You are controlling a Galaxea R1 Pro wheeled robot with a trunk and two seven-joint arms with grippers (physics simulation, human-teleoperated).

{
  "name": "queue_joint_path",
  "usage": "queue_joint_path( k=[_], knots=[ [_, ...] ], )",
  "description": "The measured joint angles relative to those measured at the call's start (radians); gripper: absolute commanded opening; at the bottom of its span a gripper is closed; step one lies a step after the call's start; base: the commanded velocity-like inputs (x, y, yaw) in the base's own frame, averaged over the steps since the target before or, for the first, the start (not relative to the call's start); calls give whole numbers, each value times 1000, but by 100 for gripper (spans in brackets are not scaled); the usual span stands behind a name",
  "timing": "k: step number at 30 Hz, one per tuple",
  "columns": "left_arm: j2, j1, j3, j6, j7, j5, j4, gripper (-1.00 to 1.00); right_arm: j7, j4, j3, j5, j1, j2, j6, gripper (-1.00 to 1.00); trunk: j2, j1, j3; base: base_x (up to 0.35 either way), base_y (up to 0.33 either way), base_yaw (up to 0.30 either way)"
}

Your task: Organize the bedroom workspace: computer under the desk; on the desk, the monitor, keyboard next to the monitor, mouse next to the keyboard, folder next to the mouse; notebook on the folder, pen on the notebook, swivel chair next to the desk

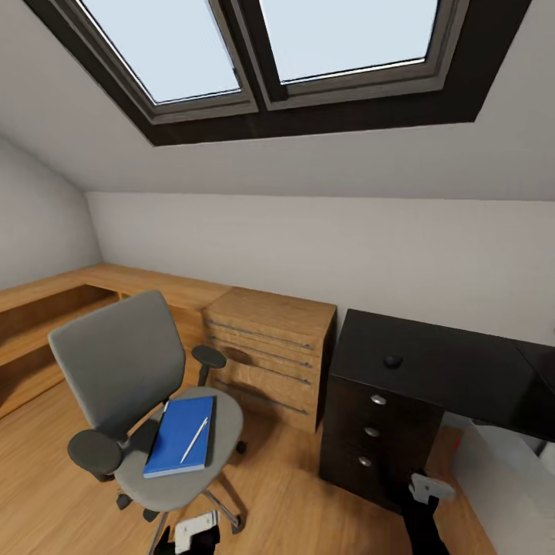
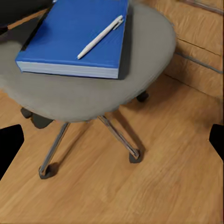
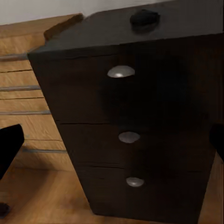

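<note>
Open wood plank floor (image 1: 285,478) separated the grey fabric swivel chair (image 1: 123,370) from the black drawer unit (image 1: 370,432).

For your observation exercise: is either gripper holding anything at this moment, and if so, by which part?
Nothing is held. The left gripper is open above the floor, short of the swivel chair; the right gripper is open, facing the black drawer unit.

**Colours in front of you**

You have a bright blue folder (image 1: 181,435) with a pale edge, and a white-silver pen (image 1: 194,440) on it. The swivel chair (image 1: 123,370) is grey fabric with dark armrests and a chrome base. The desk (image 1: 432,362) is glossy black, its drawers bearing silvery knobs; the mouse (image 1: 393,361) is black too. Floor (image 1: 293,493) and dresser (image 1: 270,351) show warm wood grain.
</note>
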Motion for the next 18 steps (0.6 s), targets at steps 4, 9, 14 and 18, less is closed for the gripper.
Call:
queue_joint_path(
  k=[4,9,14,18],
  knots=[
    [-17,0,-1,11,3,0,-160,100,-51,-361,-14,6,0,-4,255,100,0,0,0,168,-10,0],
    [-48,0,-3,99,3,-1,-331,100,-226,-714,-17,9,1,-9,667,100,0,0,0,55,-3,0],
    [-65,-1,-3,321,-1,8,-465,100,-418,-994,-14,6,1,-10,1082,100,0,1,0,13,-1,0],
    [-65,-2,-1,656,-6,4,-516,100,-509,-1060,3,4,2,10,1271,100,0,1,0,2,0,0]
  ],
)
